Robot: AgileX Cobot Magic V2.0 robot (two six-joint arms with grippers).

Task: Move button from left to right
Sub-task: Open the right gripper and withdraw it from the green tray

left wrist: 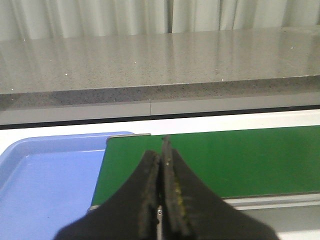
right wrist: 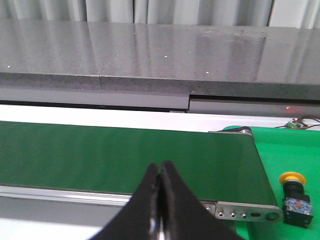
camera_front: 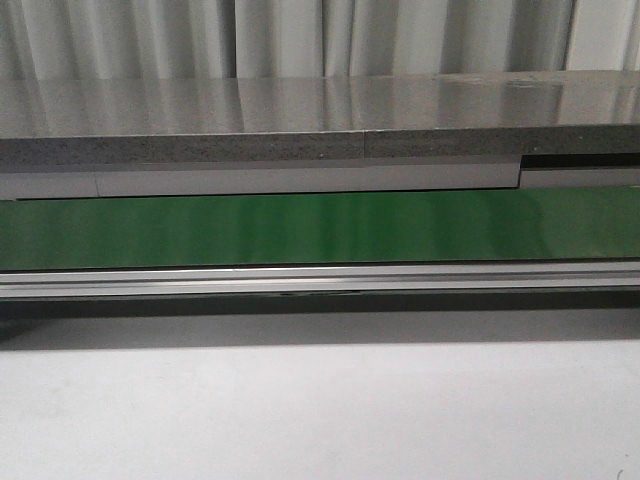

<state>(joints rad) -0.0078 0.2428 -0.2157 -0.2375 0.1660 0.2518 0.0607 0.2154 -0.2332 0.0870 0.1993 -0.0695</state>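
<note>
A green conveyor belt (camera_front: 320,228) is running across the whole width, with an aluminium side rail (camera_front: 320,279) lying along its near edge. A grey speckled countertop (camera_front: 300,115) is sitting behind it, and pale curtains (camera_front: 300,35) are hanging beyond. A white table surface (camera_front: 320,410) is filling the foreground.

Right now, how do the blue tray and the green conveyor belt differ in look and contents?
The blue tray is pale blue with a raised rim; the green conveyor belt is dark green, flat, edged by a metal rail. The tray shows only by the belt's end in the left wrist view; the belt crosses all three views. The button stands past the belt's other end, on neither. Both look bare where visible.
</note>
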